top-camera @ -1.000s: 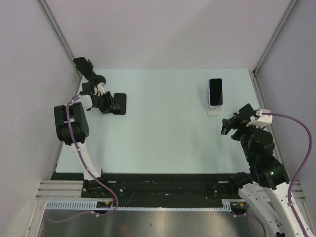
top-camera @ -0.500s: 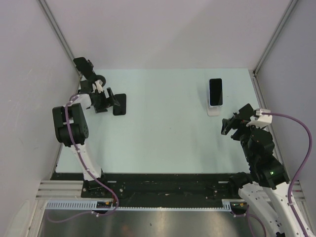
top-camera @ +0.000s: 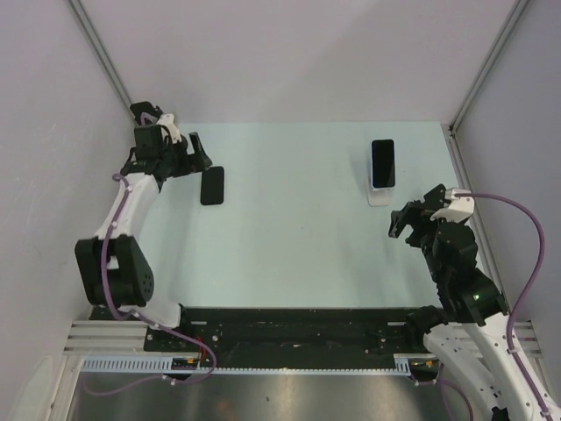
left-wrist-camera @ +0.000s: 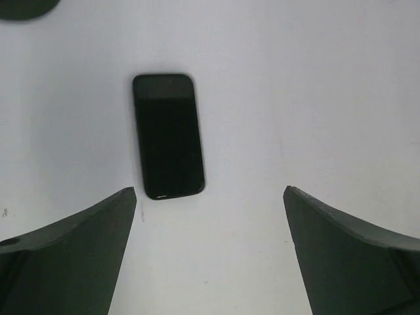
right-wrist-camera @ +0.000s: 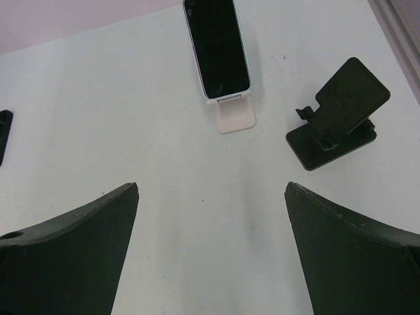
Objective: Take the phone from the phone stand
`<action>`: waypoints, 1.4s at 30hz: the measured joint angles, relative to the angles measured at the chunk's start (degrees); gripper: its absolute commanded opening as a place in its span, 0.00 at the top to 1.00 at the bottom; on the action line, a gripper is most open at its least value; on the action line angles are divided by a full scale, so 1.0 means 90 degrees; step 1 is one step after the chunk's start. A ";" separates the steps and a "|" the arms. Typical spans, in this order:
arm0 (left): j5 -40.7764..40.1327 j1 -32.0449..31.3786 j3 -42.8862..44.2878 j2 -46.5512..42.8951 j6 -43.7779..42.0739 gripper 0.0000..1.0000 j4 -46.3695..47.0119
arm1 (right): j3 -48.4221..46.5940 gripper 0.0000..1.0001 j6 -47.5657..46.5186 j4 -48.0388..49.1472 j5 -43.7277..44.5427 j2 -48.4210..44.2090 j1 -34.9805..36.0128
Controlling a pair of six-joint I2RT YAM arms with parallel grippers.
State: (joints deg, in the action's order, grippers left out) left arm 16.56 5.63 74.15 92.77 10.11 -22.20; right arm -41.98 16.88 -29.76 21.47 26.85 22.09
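Phone [right-wrist-camera: 216,46] leans on white stand [right-wrist-camera: 235,115], far right. Right gripper [right-wrist-camera: 211,193] wide open, empty, on near side of it. Left gripper [left-wrist-camera: 210,193] wide open, empty, by flat second phone [left-wrist-camera: 168,135]. I judge phone rigid, with slick glass; I'd pinch long edges.

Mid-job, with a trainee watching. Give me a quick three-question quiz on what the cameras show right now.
1. True or false: a phone rests on the white stand.
2. The black stand holds: A) a phone B) nothing C) a cable.
3. Fill in: the left tool, open, hovers over a second phone lying flat on the ____.
Key: 1 true; 2 B; 3 table.
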 measured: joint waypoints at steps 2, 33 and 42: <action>-0.0097 -0.0257 -0.0036 -0.0563 -0.0029 0.00 0.0000 | -0.0002 0.00 0.0000 -0.0012 0.0032 0.0146 0.0034; -0.1855 -0.2769 -0.3694 -0.6708 -0.0534 0.00 -0.0061 | -0.0665 0.00 0.1212 0.0119 0.2183 0.4022 -0.1370; -0.1994 -0.3094 -0.3694 -0.7096 -0.0636 0.00 -0.0005 | -0.1270 0.02 0.1863 0.1018 0.2929 0.5612 -0.2057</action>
State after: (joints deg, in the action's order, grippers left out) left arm -1.39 -22.22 40.91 28.91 4.38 -22.24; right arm -53.41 33.65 -20.60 47.83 77.36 3.57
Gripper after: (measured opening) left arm 0.996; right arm 0.986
